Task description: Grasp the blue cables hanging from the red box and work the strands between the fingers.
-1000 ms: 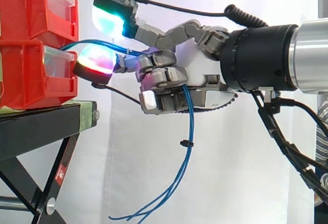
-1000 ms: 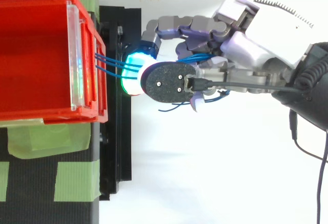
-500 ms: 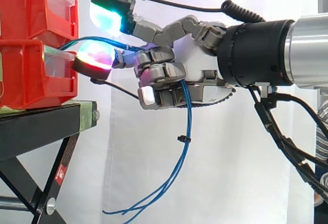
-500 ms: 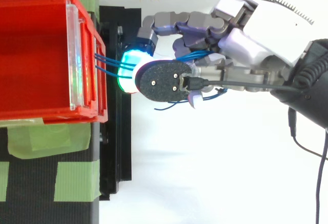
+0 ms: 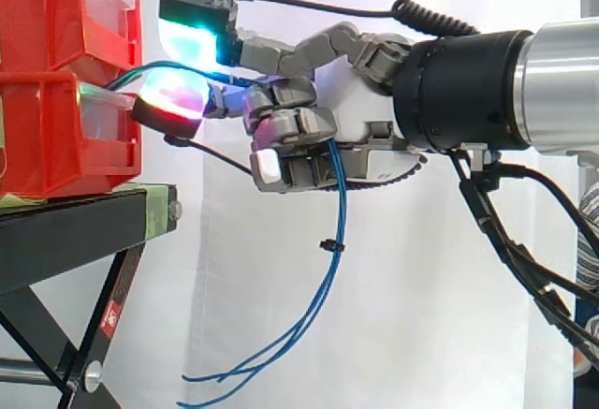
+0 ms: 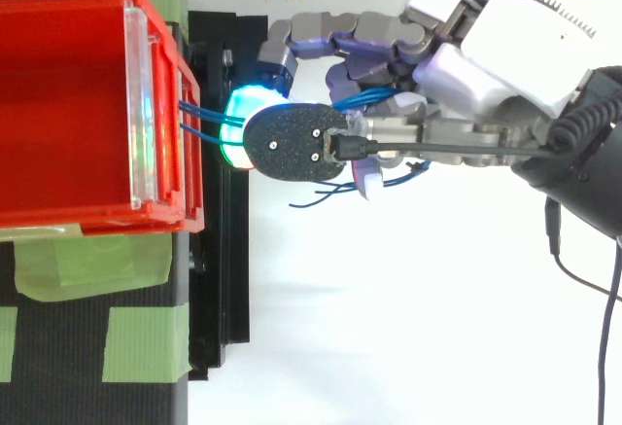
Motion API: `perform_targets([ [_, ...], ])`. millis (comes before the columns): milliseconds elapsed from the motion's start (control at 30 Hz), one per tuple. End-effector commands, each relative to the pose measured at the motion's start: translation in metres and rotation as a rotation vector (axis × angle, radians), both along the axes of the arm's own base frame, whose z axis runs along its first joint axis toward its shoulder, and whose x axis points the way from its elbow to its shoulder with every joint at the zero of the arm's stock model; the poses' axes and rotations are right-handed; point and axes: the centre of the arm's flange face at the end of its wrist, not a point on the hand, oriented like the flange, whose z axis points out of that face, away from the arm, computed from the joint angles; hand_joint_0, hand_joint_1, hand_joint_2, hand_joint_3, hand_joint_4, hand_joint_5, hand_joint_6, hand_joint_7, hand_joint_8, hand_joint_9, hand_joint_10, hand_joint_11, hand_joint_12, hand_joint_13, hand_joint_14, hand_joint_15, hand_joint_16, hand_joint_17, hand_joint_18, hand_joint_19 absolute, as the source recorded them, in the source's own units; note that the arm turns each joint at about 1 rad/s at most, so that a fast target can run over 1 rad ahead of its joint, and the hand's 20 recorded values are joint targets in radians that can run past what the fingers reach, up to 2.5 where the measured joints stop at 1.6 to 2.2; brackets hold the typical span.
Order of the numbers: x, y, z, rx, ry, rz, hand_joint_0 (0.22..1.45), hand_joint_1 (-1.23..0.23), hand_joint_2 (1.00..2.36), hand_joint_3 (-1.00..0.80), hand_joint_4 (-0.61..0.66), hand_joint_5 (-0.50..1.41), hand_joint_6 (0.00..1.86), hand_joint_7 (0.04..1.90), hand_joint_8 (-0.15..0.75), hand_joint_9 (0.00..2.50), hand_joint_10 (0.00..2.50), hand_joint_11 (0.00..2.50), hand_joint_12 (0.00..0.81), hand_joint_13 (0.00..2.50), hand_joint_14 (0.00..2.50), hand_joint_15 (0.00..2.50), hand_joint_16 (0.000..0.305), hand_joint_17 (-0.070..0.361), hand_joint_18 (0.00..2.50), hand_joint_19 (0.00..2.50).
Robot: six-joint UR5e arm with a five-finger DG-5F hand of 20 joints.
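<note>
Blue cables (image 5: 329, 269) leave the front of the red box (image 5: 56, 133) on the black stand, run rightward into my hand (image 5: 356, 119) and drop below it in a bundle with a small black tie. Their loose ends curl near the bottom of the side view. My hand sits just right of the box, its lower fingers curled round the strands, while two fingertips (image 5: 173, 100) glowing green and red reach toward the box front. From above, the hand (image 6: 457, 46) covers the cables (image 6: 199, 119) a little to the right of where they exit the red box (image 6: 78, 104).
A second red bin (image 5: 65, 16) is stacked on the first. The black stand (image 5: 84, 231) with green tape carries both and has crossed legs beneath. A white curtain hangs behind. Open space lies below and right of the stand.
The hand has shifted left toward the box and risen slightly. The hanging bundle and its black tie have come up and swung left with it.
</note>
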Motion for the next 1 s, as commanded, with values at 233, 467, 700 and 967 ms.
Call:
perform_targets([
  [233, 0.0005, -0.0033, 0.001, 0.003, -0.003, -0.003, 0.92, -0.66, 1.02, -0.54, 0.21, 0.32, 0.22, 1.33, 0.434, 0.89, 2.5, 2.5, 0.502, 1.19, 2.5, 1.69, 0.053, 0.12, 1.51, 0.84],
  [467, 0.001, -0.0031, 0.0016, 0.0, -0.003, -0.002, 0.95, -0.65, 1.02, -0.33, 0.21, 0.37, 0.0, 1.36, 0.423, 0.87, 2.5, 2.5, 0.5, 1.19, 2.5, 1.68, 0.055, 0.123, 1.51, 0.85],
  [700, 0.0006, -0.0032, 0.001, 0.001, -0.002, -0.002, 0.95, -0.64, 1.02, -0.3, 0.19, 0.38, 0.0, 1.32, 0.427, 0.87, 2.5, 2.5, 0.508, 1.18, 2.5, 1.69, 0.055, 0.124, 1.49, 0.83],
  [967, 0.001, -0.0031, 0.0016, 0.003, -0.004, -0.002, 0.96, -0.64, 1.02, -0.2, 0.2, 0.41, 0.01, 1.32, 0.435, 0.81, 2.5, 2.5, 0.518, 1.16, 2.5, 1.66, 0.058, 0.131, 1.47, 0.76],
])
